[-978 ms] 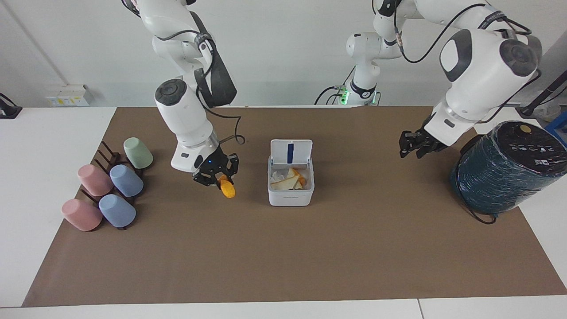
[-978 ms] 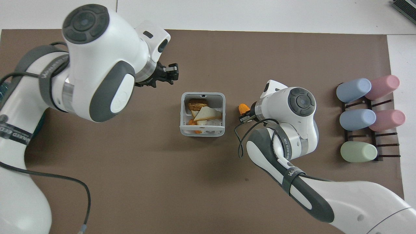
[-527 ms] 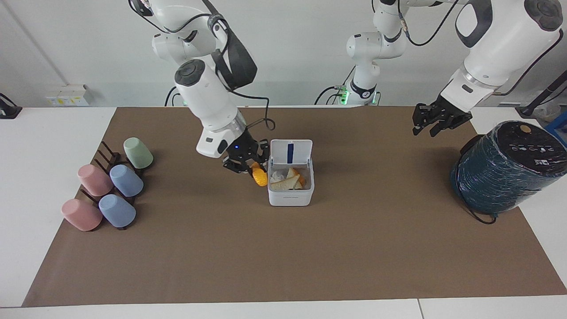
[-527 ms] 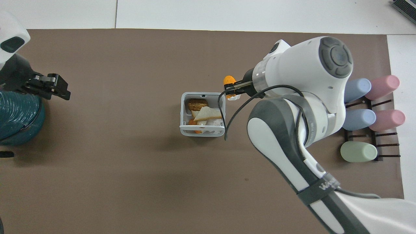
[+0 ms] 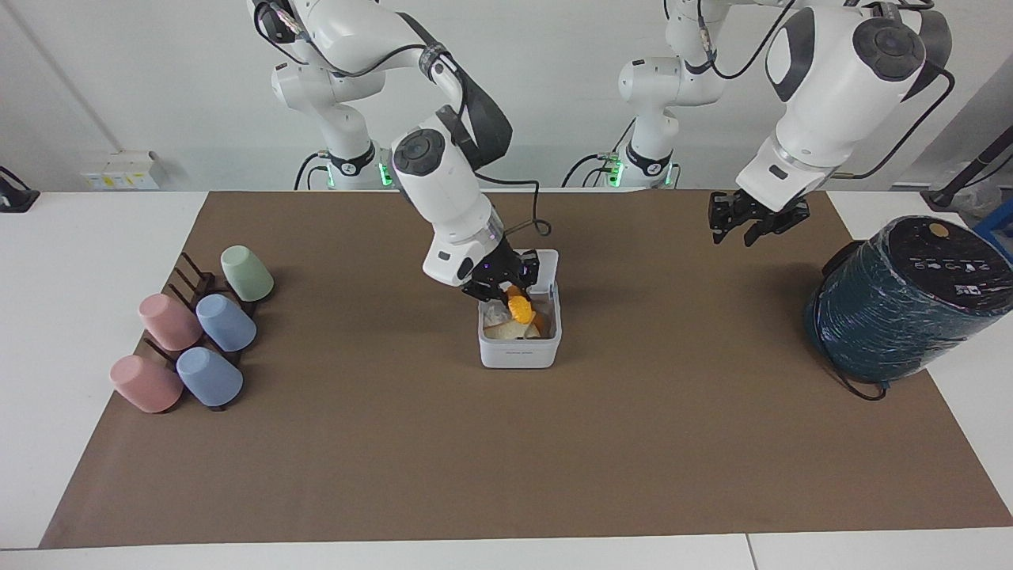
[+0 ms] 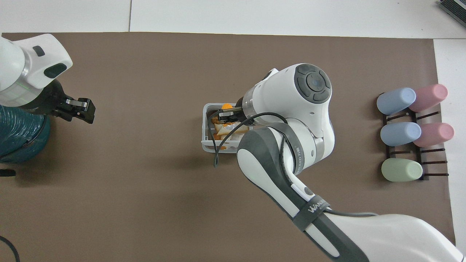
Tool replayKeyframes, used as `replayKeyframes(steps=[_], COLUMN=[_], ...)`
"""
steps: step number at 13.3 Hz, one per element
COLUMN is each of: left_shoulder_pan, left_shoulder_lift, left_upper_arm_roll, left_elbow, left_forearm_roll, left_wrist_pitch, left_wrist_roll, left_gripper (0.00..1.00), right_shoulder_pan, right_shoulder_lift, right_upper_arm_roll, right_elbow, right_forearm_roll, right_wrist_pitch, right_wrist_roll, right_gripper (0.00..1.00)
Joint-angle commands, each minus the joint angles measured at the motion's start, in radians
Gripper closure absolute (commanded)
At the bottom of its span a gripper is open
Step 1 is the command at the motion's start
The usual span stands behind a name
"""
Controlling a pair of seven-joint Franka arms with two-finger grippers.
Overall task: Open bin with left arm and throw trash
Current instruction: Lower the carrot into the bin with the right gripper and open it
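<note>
Facing view: the bin (image 5: pixel 519 348) sits mid-table on the brown mat (image 5: pixel 506 443), lid up. It already has a pale wedge (image 5: pixel 510 331) and other scraps in it. The right gripper (image 5: pixel 506 290) hangs right over the open top, fingers pinched on an orange piece (image 5: pixel 518 307) that dangles just above the stuff inside. From overhead the same gripper (image 6: pixel 226 115) covers the bin (image 6: pixel 205 127) at the edge farther from the robots, with the orange piece (image 6: pixel 226 106) poking out past its fingertips.

The left gripper (image 5: pixel 748 224) is up in the air over bare mat toward the left arm's end, holding nothing, fingers partly apart. A dark teal cylinder (image 5: pixel 902 301) sits at that end of the table. At the right arm's end, five cups (image 5: pixel 225 323) lie on a rack (image 5: pixel 190 286).
</note>
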State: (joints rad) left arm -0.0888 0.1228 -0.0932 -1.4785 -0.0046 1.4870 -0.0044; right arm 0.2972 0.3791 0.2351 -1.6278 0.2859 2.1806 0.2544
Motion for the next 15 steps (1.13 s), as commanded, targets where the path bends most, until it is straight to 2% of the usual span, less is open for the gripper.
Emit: replayKeyframes(steps=[1,2,3,4,5,7,9,11,15], left_shoulder_pan=[0.006,0.014,0.027,0.032,0.032,0.032,0.035,0.05,0.072], left_shoulder_lift=[-0.042,-0.043,-0.046,-0.046,-0.046,-0.046,-0.046,-0.046,-0.046], left_upper_arm_roll=[0.007,0.012,0.013,0.013,0.013,0.013,0.013,0.013,0.013], left_elbow=[-0.046,-0.045,-0.043,-0.043,-0.043,-0.045,-0.043,-0.043,-0.042], left_forearm_roll=[0.023,0.021,0.021,0.021,0.021,0.021,0.021,0.021,0.021], left_wrist_pitch=[0.033,0.033,0.035,0.035,0.035,0.036,0.035,0.036,0.045], left_wrist_roll=[-0.002,0.004,0.006,0.006,0.007,0.009,0.009,0.015,0.058], left_gripper=[0.47,0.46,0.44,0.43,0.41,0.36,0.25,0.21,0.2], right_shoulder_pan=[-0.007,-0.007,-0.007,-0.007,-0.007,-0.009,-0.007,-0.018,-0.099], right_shoulder_lift=[-0.002,-0.002,0.0,-0.003,-0.005,-0.003,-0.003,-0.02,-0.048], right_upper_arm_roll=[0.004,0.004,0.004,0.004,0.004,0.004,0.004,-0.009,-0.036], right_elbow=[-0.032,-0.041,-0.046,-0.053,-0.06,-0.053,-0.049,-0.04,0.012], right_forearm_roll=[0.024,0.024,0.024,0.024,0.021,0.019,0.007,-0.016,-0.258], right_wrist_pitch=[0.013,0.018,0.018,0.016,0.019,0.021,0.044,0.044,0.036], right_wrist_roll=[0.003,0.005,0.005,0.005,0.003,0.003,0.005,0.009,0.017], right_gripper=[0.97,0.85,0.52,0.1,0.0,0.0,0.0,0.0,0.0])
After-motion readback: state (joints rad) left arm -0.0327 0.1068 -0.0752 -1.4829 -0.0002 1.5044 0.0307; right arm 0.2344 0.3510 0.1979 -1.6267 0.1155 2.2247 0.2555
